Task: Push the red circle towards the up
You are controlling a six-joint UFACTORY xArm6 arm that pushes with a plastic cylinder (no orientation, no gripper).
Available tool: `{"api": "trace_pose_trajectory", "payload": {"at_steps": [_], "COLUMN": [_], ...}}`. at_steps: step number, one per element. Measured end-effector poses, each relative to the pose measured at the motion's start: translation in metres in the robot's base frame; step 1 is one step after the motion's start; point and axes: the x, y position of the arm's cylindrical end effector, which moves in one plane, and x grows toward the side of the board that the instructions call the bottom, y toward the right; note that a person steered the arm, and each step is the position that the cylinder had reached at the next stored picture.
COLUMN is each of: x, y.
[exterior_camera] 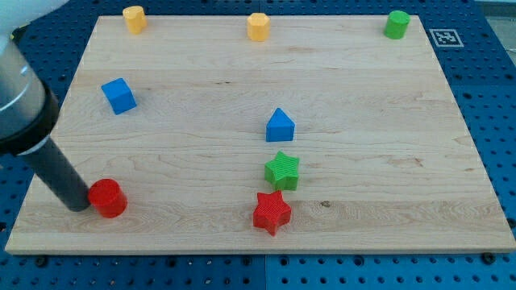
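Observation:
The red circle (107,198) lies near the view's bottom left corner of the wooden board (363,97). My tip (79,205) rests on the board just to the left of the red circle, touching or almost touching its left side. The dark rod slants up to the view's left from there.
A red star (272,212) and a green star (282,171) sit at the bottom middle, a blue block (280,126) above them. A blue cube (118,95) is at the left. Two yellow blocks (134,18) (258,26) and a green cylinder (396,24) line the top edge.

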Motion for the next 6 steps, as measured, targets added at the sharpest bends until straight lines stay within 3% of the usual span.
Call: {"api": "trace_pose_trajectory", "payload": {"at_steps": [6], "x": [0.031], "y": [0.078]}}
